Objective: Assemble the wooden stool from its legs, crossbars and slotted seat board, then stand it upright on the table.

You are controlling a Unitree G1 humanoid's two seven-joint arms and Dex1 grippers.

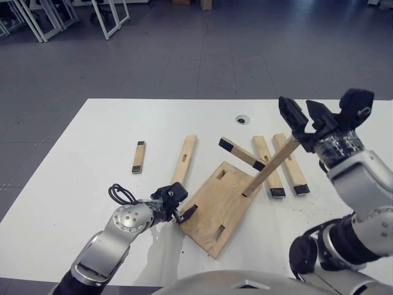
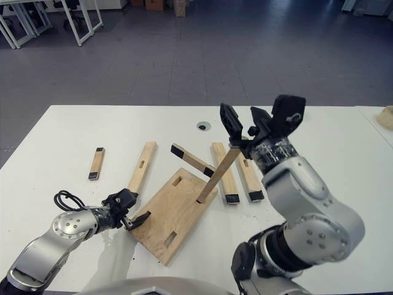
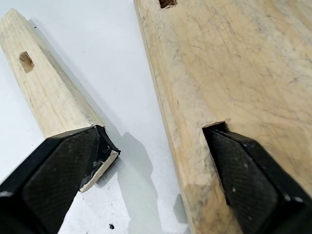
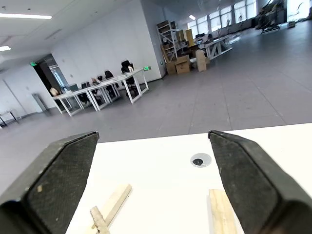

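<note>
Early days, I'd say. On the table's left, a short crossbar and a loose leg lie unused. The left tool is spread across the seat board's corner. A tilted leg seems to be seated in the board, below the wide-open right tool. A spare pair waits at the right. There's room behind, but the board sits close to the front edge.

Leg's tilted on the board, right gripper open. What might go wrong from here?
The leg leans on the board with the right gripper open by its top, so it may topple. The left gripper straddles the board edge beside a loose leg; closing might drag that along.
</note>
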